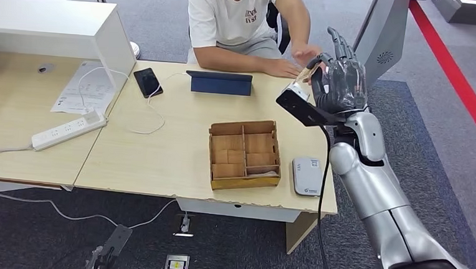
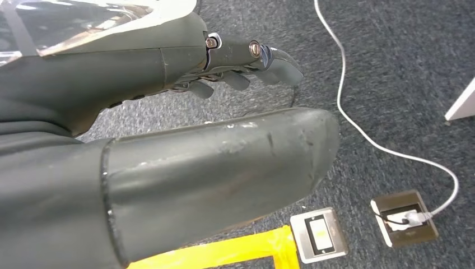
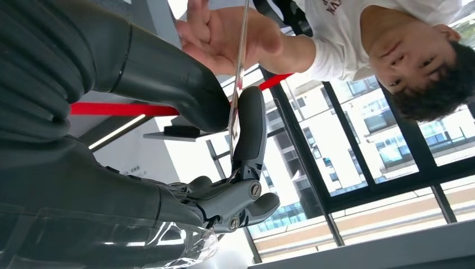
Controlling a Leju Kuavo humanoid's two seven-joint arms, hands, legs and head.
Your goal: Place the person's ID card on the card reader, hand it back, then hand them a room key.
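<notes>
My right hand is raised over the table's far right corner, towards the seated person. It pinches a thin card between thumb and a finger. In the right wrist view the card is seen edge-on, clamped by a dark finger, and the person's hand is at its far end. The grey card reader lies near the table's front right edge. A wooden box with compartments holds key cards. My left hand hangs over the carpet, holding nothing, fingers loosely apart.
A dark tablet stands in front of the person. A phone with a white cable, papers and a power strip lie to the left. A white cabinet stands at the far left. Floor sockets sit in the carpet.
</notes>
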